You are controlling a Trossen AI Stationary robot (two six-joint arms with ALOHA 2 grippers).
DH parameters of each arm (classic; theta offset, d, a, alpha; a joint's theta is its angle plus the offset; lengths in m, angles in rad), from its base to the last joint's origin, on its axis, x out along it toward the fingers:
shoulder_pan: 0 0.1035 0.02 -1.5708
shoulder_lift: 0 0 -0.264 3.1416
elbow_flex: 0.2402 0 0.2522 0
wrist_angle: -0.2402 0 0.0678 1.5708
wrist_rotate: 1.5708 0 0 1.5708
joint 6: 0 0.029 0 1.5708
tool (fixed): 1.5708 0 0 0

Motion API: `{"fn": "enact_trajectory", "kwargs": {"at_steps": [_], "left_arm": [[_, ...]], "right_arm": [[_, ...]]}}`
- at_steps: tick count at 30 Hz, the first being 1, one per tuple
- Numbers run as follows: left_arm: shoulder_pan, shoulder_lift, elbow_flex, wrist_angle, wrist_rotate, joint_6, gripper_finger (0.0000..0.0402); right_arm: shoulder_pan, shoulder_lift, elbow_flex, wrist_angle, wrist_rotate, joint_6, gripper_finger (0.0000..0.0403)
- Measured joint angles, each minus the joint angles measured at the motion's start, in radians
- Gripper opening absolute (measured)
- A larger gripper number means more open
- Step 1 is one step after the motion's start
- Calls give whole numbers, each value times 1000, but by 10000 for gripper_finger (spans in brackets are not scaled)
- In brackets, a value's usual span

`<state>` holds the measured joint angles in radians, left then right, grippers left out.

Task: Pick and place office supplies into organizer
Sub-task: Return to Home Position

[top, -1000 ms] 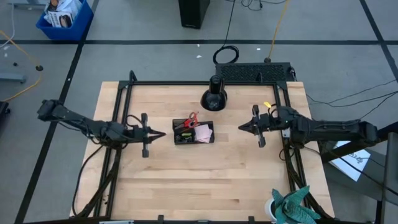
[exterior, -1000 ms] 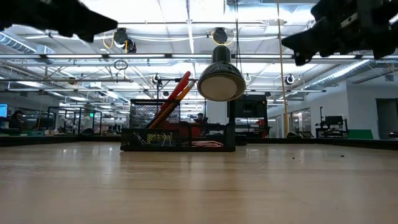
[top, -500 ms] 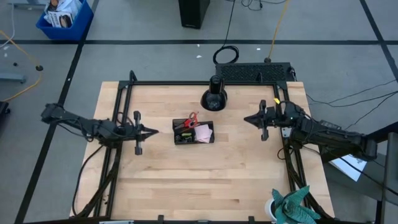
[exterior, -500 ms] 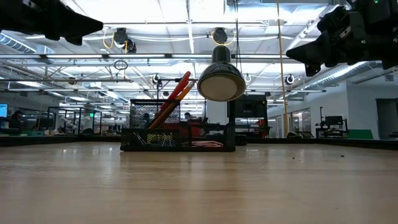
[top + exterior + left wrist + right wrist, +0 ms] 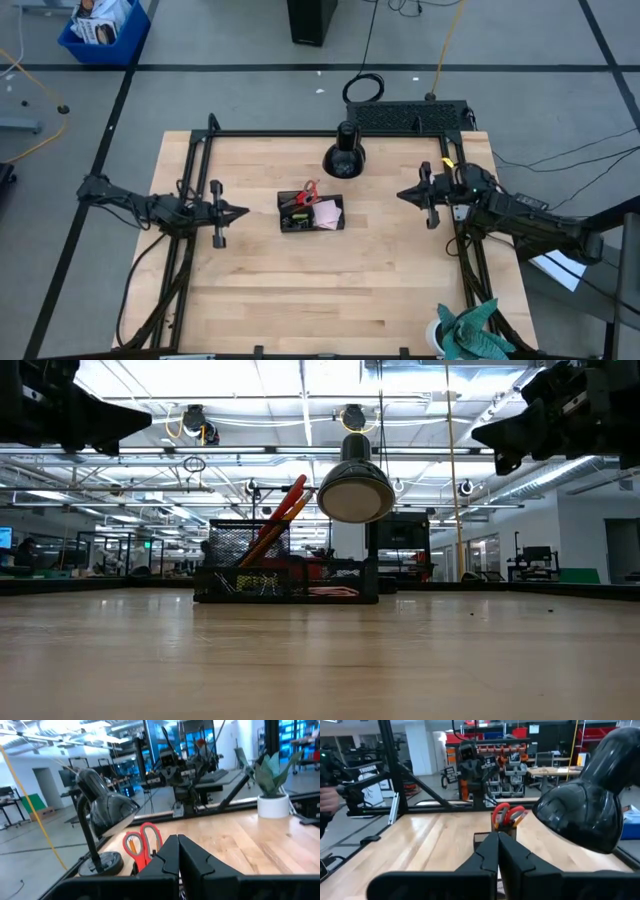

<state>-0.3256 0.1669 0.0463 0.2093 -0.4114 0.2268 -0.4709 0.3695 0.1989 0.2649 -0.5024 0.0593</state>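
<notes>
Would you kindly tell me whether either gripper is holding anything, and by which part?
Nothing is held: the left gripper and right gripper are both shut with nothing between their fingers, clear of the organizer.

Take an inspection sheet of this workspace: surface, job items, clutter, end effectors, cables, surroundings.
Surface: wooden table, no damage seen.
Job's things: black mesh organizer at mid-table holds red-handled scissors, orange pencils and pink sticky notes; nothing seen loose.
Clutter: black desk lamp behind the organizer; potted plant at a table corner.
End effectors: left end effector and right end effector shut, empty, raised either side of the organizer.
Cables: coiled black cable on the floor.
Surroundings: blue bin on the floor.
</notes>
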Motion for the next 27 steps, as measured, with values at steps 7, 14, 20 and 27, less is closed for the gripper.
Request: {"fn": "enact_trajectory", "kwargs": {"at_steps": [7, 14, 20, 27], "left_arm": [[0, -60, -4, -5, -8, -27, 3], [-2, -36, -4, -22, -28, -60, 2], [-39, -16, -4, -35, 91, -9, 4], [-86, -15, -37, -6, 81, -8, 2]], "right_arm": [[-16, -42, -30, 8, 35, 37, 0], [38, -22, -173, 261, 111, 173, 0], [116, 6, -166, 221, 108, 164, 0], [323, 45, -168, 150, 337, 99, 0]]}}
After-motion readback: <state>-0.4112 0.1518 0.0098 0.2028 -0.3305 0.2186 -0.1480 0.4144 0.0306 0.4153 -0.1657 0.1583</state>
